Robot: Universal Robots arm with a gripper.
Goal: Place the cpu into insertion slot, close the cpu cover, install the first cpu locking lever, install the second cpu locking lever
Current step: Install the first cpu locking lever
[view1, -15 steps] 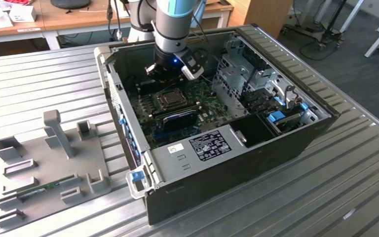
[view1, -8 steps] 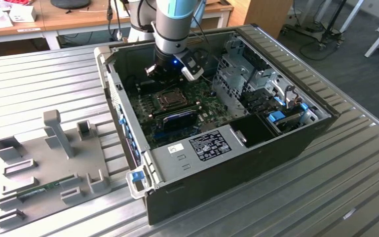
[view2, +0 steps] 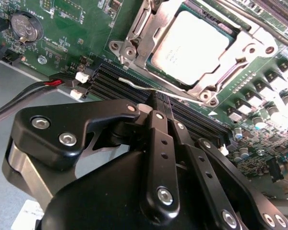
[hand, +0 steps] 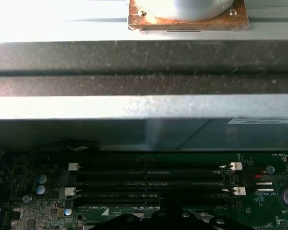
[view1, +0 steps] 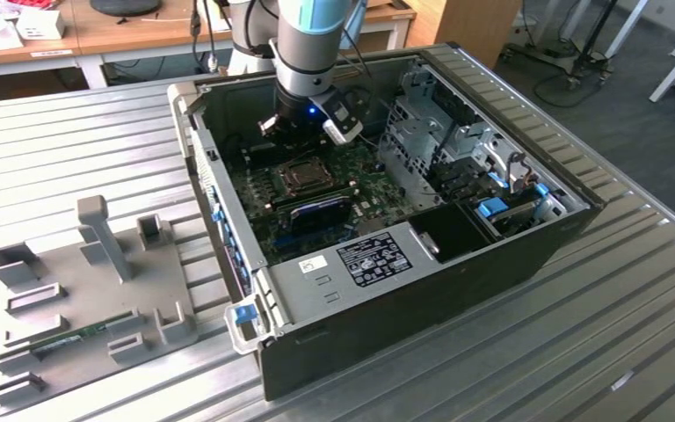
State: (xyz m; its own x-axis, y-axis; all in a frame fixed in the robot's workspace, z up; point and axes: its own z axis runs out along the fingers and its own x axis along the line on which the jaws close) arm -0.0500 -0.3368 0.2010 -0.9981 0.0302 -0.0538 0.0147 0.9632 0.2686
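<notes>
So the cpu (view2: 189, 45) is already sitting in the insertion slot (view1: 303, 176), and the cpu cover (view2: 134, 36) is folded flat around it, so steps one and two look done. That leaves the levers. One thin locking lever (view2: 139, 84) runs along the cover's edge and doesn't look hooked down to me. The claw (view2: 162, 101) has its fingers pinched together, tips right at that wire, but I can't tell if it's actually gripping it. In the exterior view the claw hangs at 12 o'clock of the slot.
</notes>
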